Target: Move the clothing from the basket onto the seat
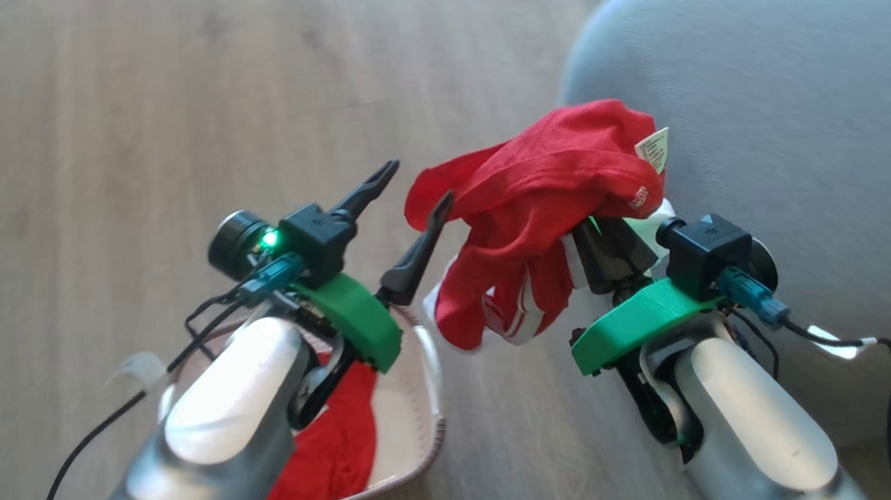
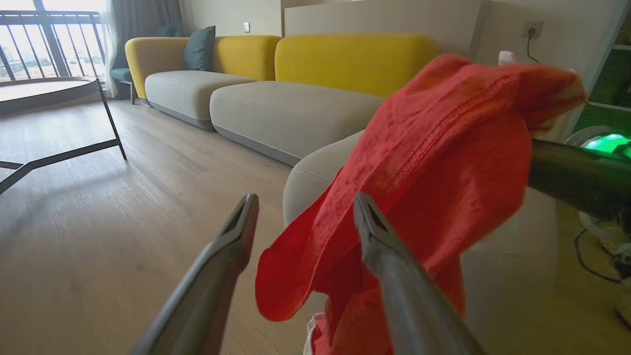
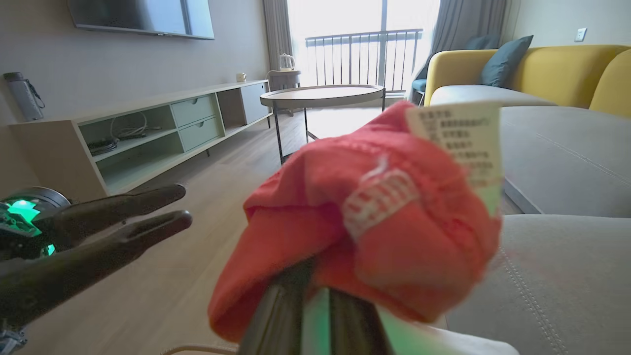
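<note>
left gripper (image 1: 419, 183) fingers wide, empty; right gripper (image 1: 599, 241) clamped on red garment (image 1: 544, 186), draped over its fingers; mid-carry, i'd say; seat (image 1: 777, 108) just beyond them; next: extend over it, open

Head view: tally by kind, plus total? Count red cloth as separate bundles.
basket: 1
seat: 1
grippers: 2 (left gripper open, right gripper shut on the held cloth)
red cloth bundles: 2 (held cloth, cloth in the basket)
total: 6
</note>
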Robot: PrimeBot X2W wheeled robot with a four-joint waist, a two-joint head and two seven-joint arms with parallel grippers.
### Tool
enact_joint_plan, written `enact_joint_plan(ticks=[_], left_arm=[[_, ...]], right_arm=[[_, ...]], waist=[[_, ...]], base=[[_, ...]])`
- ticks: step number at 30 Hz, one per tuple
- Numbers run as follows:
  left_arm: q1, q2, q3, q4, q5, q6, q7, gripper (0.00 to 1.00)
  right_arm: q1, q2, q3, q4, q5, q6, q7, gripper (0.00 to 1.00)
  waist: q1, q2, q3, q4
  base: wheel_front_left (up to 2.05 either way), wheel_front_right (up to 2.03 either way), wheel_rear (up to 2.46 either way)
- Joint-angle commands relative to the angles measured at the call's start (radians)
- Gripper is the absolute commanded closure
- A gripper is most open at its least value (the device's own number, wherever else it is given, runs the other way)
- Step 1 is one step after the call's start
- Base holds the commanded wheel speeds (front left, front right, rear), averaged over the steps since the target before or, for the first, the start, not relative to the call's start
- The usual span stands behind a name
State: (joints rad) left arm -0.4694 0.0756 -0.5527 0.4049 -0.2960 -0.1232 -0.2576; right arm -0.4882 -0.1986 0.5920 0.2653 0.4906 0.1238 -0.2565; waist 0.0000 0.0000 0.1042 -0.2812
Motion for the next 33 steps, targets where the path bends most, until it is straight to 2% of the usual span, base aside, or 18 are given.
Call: enact_joint_plan(ticks=[1, 7, 9, 18, 24, 33], left_arm=[[-0.024, 0.016, 0.044, -0.03, 0.008, -0.001, -0.004, 0.0], [0.017, 0.018, 0.105, -0.043, 0.027, -0.004, -0.004, 0.0], [0.015, 0.013, 0.104, -0.044, 0.034, -0.005, -0.004, 0.0], [-0.053, 0.0, 0.024, -0.005, 0.02, -0.007, -0.004, 0.0], [-0.05, 0.019, 0.006, -0.007, 0.002, -0.007, -0.004, 0.0], [-0.044, 0.061, -0.034, -0.054, 0.002, -0.007, -0.004, 0.0]], right_arm=[[-0.002, 0.004, -0.003, -0.041, -0.007, 0.007, -0.005, 1.0], [0.016, 0.007, -0.022, -0.091, -0.013, 0.007, -0.005, 1.0], [0.031, -0.001, -0.049, -0.109, -0.02, 0.007, -0.005, 1.0], [0.14, 0.0, -0.22, -0.231, -0.083, 0.007, -0.005, 1.0], [0.184, 0.006, -0.271, -0.264, -0.123, 0.007, -0.005, 1.0], [0.009, -0.049, -0.421, -0.182, -0.17, 0.007, -0.005, 1.0]], waist=[[0.0, 0.0, -0.008, -0.09], [0.0, 0.0, -0.017, -0.234], [0.0, 0.0, -0.007, -0.251], [0.0, 0.0, 0.03, -0.278], [0.0, 0.0, 0.042, -0.279], [0.0, 0.0, 0.149, -0.278]], base=[[0.0, 0.0, 0.0], [0.0, 0.0, 0.0], [0.0, 0.0, 0.0], [0.0, 0.0, 0.0], [0.0, 0.0, 0.0], [0.0, 0.0, 0.0]])
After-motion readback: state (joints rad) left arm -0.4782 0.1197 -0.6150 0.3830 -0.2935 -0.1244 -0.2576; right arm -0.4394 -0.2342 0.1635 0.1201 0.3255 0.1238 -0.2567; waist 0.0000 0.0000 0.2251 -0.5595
